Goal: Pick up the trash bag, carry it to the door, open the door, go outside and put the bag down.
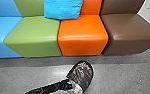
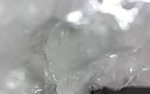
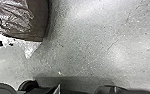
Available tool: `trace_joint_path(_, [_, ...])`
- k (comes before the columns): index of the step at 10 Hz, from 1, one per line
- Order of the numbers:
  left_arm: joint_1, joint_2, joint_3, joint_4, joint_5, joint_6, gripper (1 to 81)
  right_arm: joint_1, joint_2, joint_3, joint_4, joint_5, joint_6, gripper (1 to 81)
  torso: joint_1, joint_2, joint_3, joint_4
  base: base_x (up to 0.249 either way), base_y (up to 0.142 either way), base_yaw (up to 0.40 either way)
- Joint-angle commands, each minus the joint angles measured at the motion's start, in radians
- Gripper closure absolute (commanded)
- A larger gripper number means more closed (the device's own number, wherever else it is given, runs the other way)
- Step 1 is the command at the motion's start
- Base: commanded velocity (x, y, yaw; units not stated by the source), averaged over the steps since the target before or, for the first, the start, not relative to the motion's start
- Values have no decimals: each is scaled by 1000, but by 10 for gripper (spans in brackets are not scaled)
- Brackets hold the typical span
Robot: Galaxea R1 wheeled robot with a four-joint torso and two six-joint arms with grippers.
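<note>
My left gripper (image 1: 71,84) reaches in from the bottom left of the head view, right up against pale clear plastic of the trash bag (image 1: 77,88). Wrinkled see-through plastic also lies over a dark brown, rounded, bin-like shape (image 1: 87,78) beside it. In the left wrist view the crumpled bag (image 2: 73,57) is very close to the camera, with bright glints on it. The right wrist view has the dark rounded shape (image 3: 39,22), wrinkled bag plastic (image 3: 16,17) over it and a pale corner of plastic hanging below. A black part of the left arm touches this pale plastic.
A row of joined seats, blue, green, orange (image 1: 83,37) and brown (image 1: 128,32), stands across the head view above the grey floor (image 1: 121,77). A bright blue pillow (image 1: 63,8) rests against the backrests. Dark parts of the robot's base (image 3: 28,86) are low in the right wrist view.
</note>
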Motion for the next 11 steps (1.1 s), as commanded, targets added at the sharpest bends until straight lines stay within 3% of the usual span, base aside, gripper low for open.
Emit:
trace_joint_path(1, [-102,-10,17,-27,65,-1,811,42,-51,9,17,-68,-6,10,-63,97,63,0,0,0,0])
trace_joint_path(9, [-102,-37,51,-30,66,-6,811,39,-22,-13,19,-68,-6,10,-248,389,331,0,0,0,0])
trace_joint_path(10, [-102,-37,51,-30,68,-7,811,39,-22,-13,19,-68,-6,10,-272,425,272,0,0,0,0])
trace_joint_path(11, [-102,-37,51,-30,68,-6,811,39,-19,-16,19,-68,-6,10,-294,459,304,0,0,0,0])
